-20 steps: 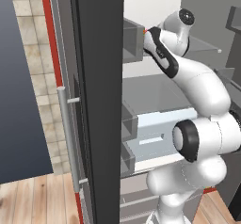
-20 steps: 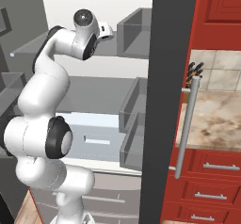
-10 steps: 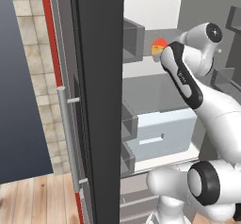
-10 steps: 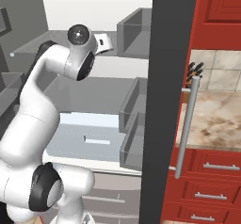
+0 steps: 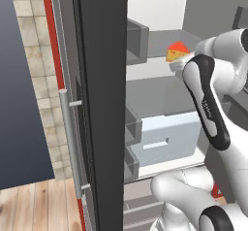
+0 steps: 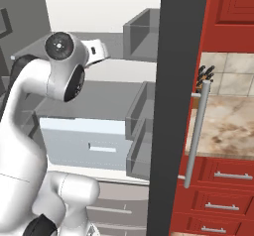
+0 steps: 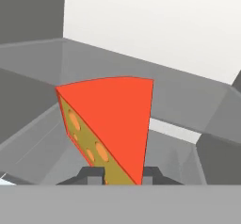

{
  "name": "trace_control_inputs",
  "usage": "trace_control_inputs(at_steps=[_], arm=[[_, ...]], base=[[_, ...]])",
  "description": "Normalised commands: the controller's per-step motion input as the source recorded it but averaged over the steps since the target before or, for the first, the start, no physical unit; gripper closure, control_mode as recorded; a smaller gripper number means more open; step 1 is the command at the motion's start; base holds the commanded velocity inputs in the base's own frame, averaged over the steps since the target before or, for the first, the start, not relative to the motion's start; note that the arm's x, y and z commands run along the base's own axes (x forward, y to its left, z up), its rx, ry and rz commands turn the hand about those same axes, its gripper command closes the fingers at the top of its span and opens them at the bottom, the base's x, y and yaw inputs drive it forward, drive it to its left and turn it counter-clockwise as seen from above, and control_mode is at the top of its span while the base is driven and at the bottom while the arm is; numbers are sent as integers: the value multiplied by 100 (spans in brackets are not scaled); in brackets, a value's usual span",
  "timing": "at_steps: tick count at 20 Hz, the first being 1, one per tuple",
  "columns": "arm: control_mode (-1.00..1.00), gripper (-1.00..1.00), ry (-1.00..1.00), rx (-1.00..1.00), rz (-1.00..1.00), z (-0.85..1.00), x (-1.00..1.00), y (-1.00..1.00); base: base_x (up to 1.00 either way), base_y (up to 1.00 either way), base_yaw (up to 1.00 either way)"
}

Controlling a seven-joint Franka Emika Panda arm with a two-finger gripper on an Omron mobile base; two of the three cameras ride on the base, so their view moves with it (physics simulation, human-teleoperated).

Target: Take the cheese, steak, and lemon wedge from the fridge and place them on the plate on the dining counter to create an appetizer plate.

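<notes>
A: State of the hand (image 7: 121, 173)?
B: Closed narrowly on the orange-yellow triangular cheese wedge with holes (image 7: 110, 124), centre frame.
A: Location?
B: Inside the open dark grey fridge (image 5: 99, 104) (white interior), upper right, above a grey shelf (image 5: 160, 91).

Matt holed cheese (image 7: 110, 124); brushed-metal fridge handle (image 5: 70, 142); wood floor (image 5: 34, 206).

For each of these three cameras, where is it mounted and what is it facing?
Left base view: behind the arm's left, facing the open fridge; the arm rises at right, cheese near its hand.
Right base view: behind the arm's right, facing the same fridge shelves; the arm stands at left.
Hand view: on the hand, looking along the gripper, shut on the cheese.
Both base views share the pale drawer and the door.
</notes>
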Motion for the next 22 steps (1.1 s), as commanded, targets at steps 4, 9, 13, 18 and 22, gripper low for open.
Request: trace_control_inputs(at_steps=[4, 9, 13, 18, 22], arm=[[-100, 100, 0, 0, 0, 28, -92, 0], [100, 100, 0, 0, 0, 1, -33, 0], [100, 100, 0, 0, 0, 0, 0, 0], [100, 100, 0, 0, 0, 0, 0, 0], [100, 100, 0, 0, 0, 0, 0, 0]], base=[[0, 0, 0], [-50, -10, 0], [-86, -34, 0], [-96, -44, 0], [-83, -70, 0]])
